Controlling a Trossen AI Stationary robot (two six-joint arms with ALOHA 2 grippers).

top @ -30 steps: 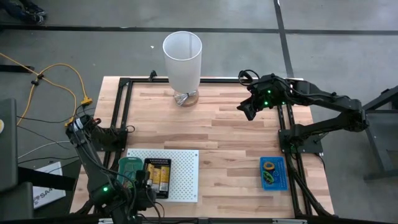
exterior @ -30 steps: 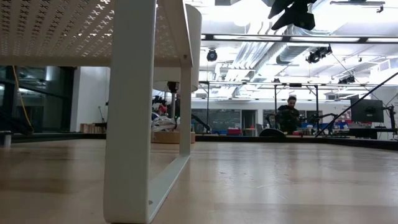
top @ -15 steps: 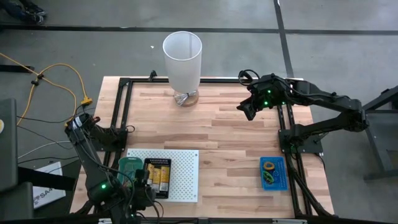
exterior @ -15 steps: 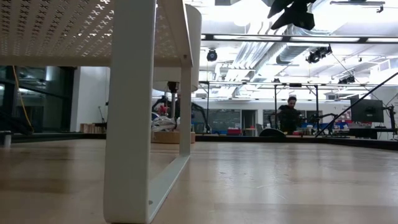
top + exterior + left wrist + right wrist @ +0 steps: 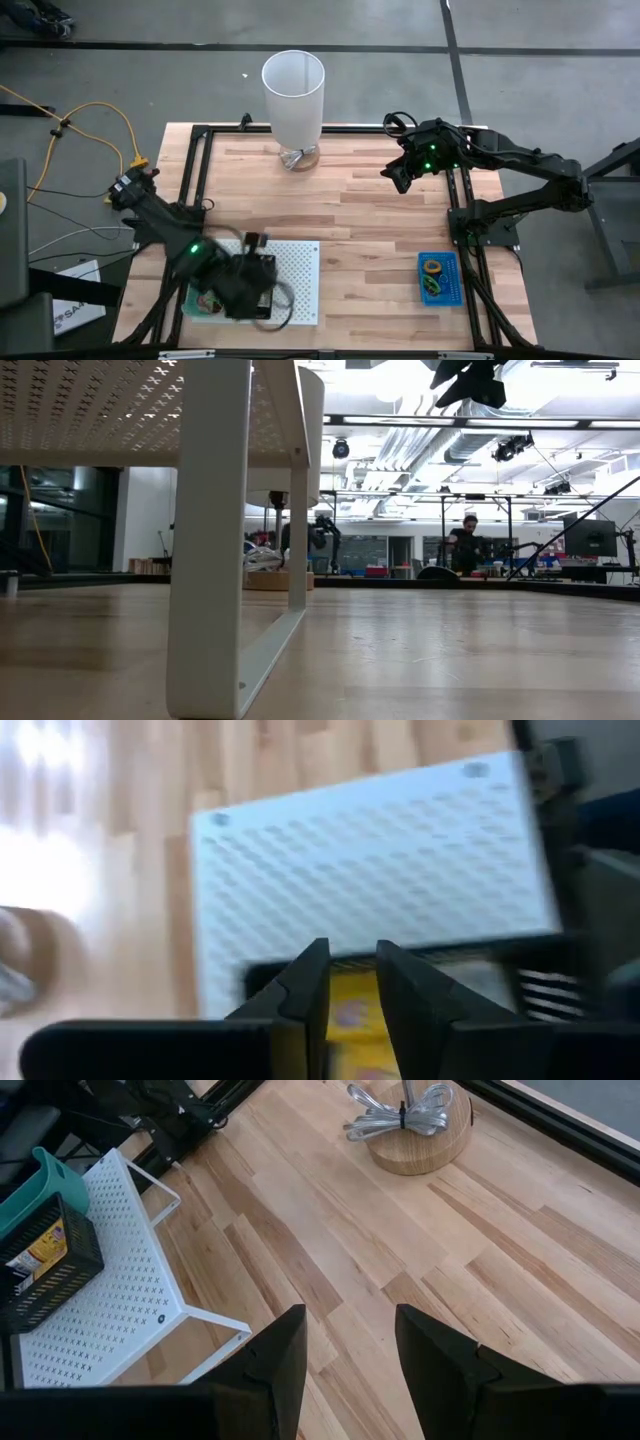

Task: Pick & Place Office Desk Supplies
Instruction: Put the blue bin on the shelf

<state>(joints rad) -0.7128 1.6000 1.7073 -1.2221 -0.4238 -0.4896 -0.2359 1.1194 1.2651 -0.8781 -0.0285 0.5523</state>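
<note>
the yellow-orange packets [image 5: 352, 1020] sit in a black mesh basket [image 5: 45, 1270] on top of the white perforated board [image 5: 297, 280], at the near left part of the table, with a teal container [image 5: 38, 1178] just beside the basket. the left gripper [image 5: 350, 995] hangs directly over these packets, its two dark fingers [image 5: 305, 990] set a narrow gap apart with nothing between them; whether they touch the packets cannot be told, since the wrist picture is smeared. in the high view the left arm [image 5: 170, 225] reaches across the board and covers most of the basket. more supplies lie well apart on the near right side: a blue tray [image 5: 440, 278] holding a dark ring with a yellow centre [image 5: 432, 266] and a green loop [image 5: 431, 285]. the right gripper [image 5: 345, 1345] hovers above the far right part of the wooden table [image 5: 370, 220], its fingers moderately spread and holding nothing, looking toward a round wooden base [image 5: 418, 1135] with a bundled grey cable [image 5: 398, 1110] on it. the tall white cylinder [image 5: 294, 95] stands on that base at the far edge. in the low view a person [image 5: 463, 545] stands in the room beyond.
</note>
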